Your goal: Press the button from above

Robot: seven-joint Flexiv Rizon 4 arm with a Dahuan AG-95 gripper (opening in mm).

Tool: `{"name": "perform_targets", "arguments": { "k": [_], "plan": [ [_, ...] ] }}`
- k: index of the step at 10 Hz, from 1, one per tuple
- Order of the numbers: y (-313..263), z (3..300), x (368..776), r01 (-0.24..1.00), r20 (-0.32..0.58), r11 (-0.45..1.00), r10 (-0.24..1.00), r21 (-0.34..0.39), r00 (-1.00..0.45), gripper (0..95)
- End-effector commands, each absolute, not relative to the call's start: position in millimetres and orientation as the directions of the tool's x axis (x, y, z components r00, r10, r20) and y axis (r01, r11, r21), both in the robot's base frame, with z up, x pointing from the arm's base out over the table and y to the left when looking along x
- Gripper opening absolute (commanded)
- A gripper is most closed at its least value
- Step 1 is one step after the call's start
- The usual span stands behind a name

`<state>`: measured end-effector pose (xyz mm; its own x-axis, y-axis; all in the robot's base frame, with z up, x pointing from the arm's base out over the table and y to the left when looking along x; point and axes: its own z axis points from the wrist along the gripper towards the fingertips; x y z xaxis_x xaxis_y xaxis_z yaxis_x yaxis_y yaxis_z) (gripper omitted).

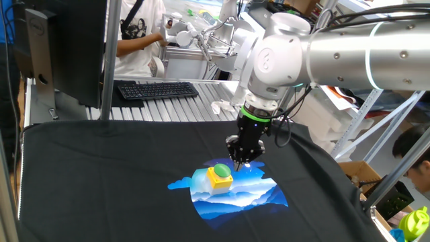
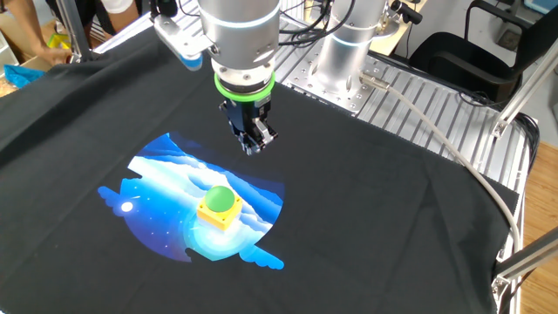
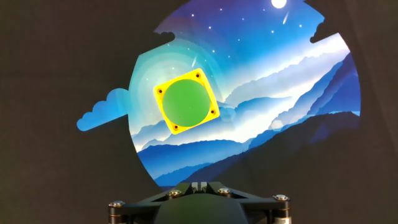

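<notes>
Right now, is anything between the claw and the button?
Nothing. In the other fixed view, only bare printed mat separates the claw from the green button.

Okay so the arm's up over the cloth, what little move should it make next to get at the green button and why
Probably shift the claw sideways until it is straight above the green button, then descend. Both fixed views show it hanging above the cloth beside the yellow box, not over it, and the hand view shows the button off from the claw.

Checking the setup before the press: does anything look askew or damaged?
Nothing looks damaged. The yellow box under the green button sits rotated in the hand view. The pincer hangs above, off to one side.
</notes>
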<state>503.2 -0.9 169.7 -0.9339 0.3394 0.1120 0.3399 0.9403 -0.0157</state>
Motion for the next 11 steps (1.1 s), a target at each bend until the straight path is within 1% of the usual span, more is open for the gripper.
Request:
{"name": "perform_targets", "arguments": {
  "k": [1, 11],
  "plan": [
    [-1.2, 169.7, 501.6, 0.339, 0.11, 0.941, 0.338, -0.014, -0.935, 0.0],
    [-4.7, 173.9, 508.5, 0.339, 0.098, 0.941, 0.338, -0.005, -0.936, 0.0]
  ]
}}
